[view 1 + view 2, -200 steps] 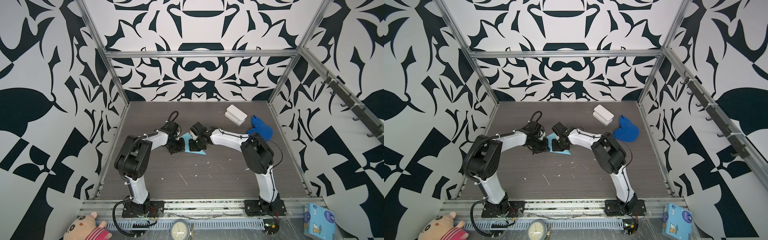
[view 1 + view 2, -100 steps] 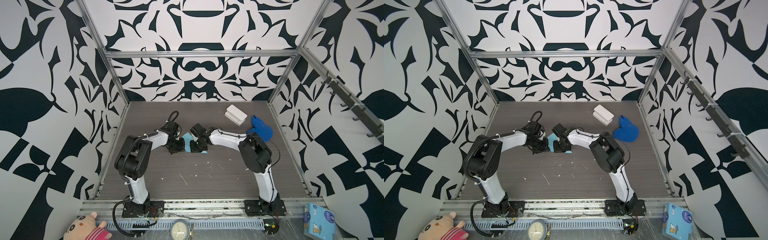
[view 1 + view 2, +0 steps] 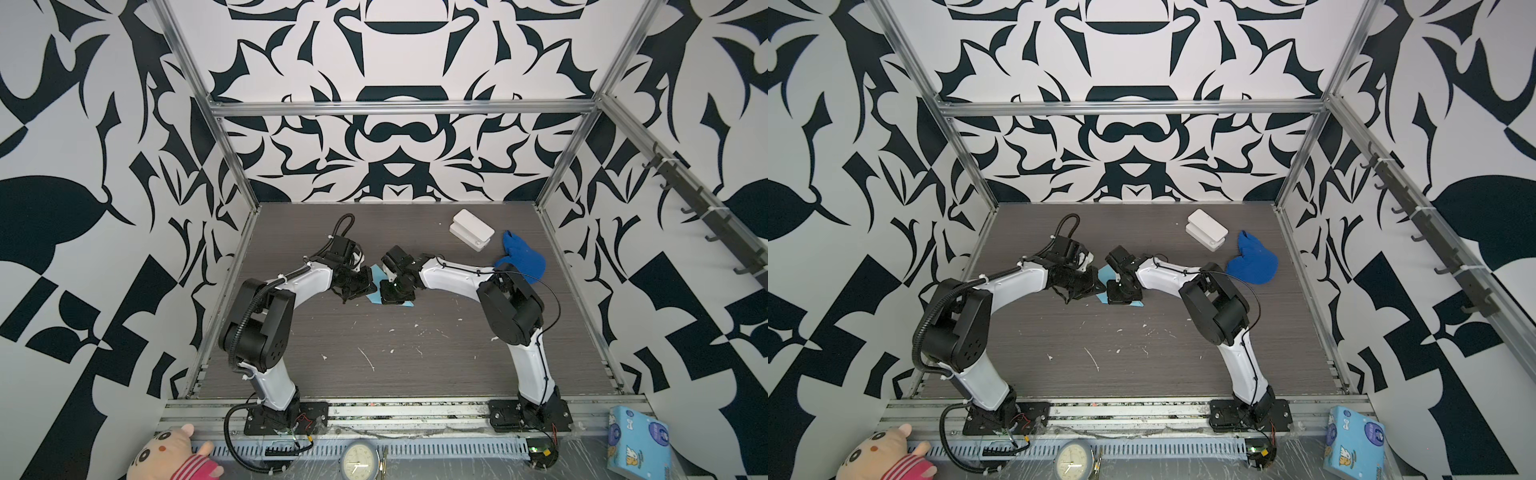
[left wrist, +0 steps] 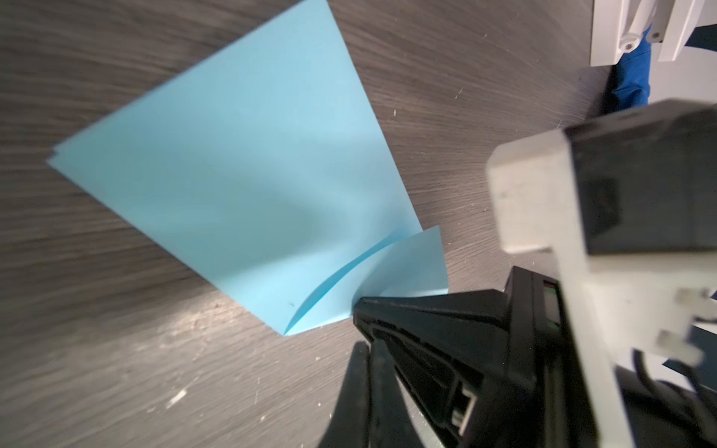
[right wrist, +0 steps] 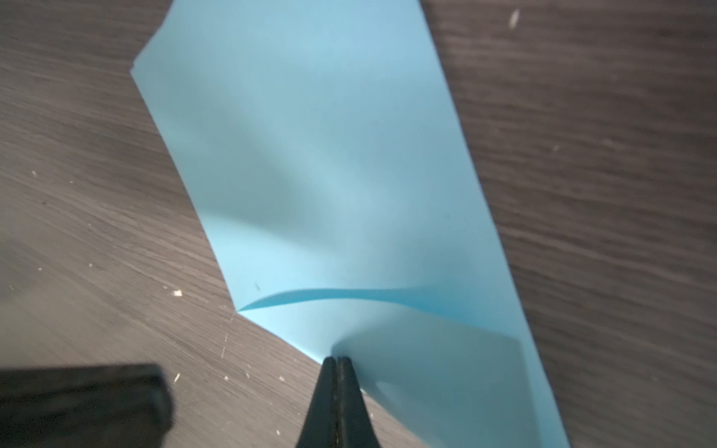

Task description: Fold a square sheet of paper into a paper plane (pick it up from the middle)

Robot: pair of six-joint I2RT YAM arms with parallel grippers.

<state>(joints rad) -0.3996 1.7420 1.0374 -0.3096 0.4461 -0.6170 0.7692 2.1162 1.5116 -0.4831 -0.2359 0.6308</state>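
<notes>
Thin light-blue paper sheet folded double, flat on dark wood-grain counter, well left of royal-blue cloth lump in both top views. Black right hand at sheet's cloth-side edge, tips pressed together, pinching lifted curling layer. Black left hand on sheet's side away from cloth lump, closed, empty, tips just beside sheet's edge.

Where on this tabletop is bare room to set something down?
Free: near grey tabletop between the arm bases; far-left corner. Crowded: centre, arms over light-blue folded paper sheet; far right, white rectangular box and royal-blue cloth lump.
</notes>
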